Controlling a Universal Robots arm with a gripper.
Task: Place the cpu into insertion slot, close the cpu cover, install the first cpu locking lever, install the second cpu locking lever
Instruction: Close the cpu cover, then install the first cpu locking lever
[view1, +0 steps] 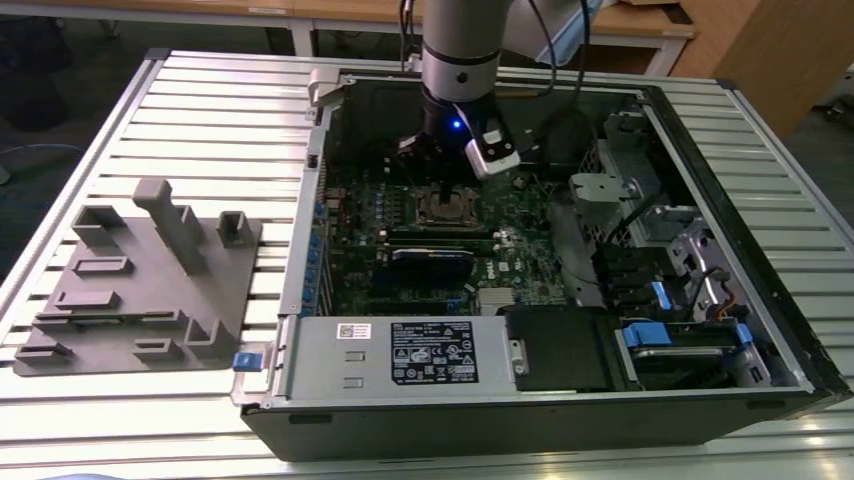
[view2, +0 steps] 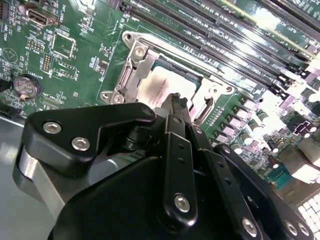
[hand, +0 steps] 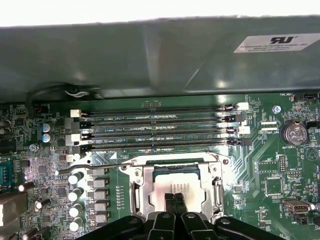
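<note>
Fingers (hand: 170, 204) nearly closed above the seated cpu (hand: 176, 181)
The cpu is seen lying in the insertion slot (view1: 423, 211), framed by the cpu cover (hand: 136, 192); nothing is held between the narrow fingers, whose tips are poised at its top face.

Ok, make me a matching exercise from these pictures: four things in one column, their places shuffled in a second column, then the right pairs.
Things
1. silvery-tan square cpu
2. round silver coin battery
3. grey moulded fixture tray
4. black gripper

Places
A. on the slatted metal table, outside the black computer case
B. inside the window of the silver cover frame
C. directly over the cpu
D. mounted on the green motherboard, apart from the cover

Pairs: 1-B, 2-D, 3-A, 4-C
</note>
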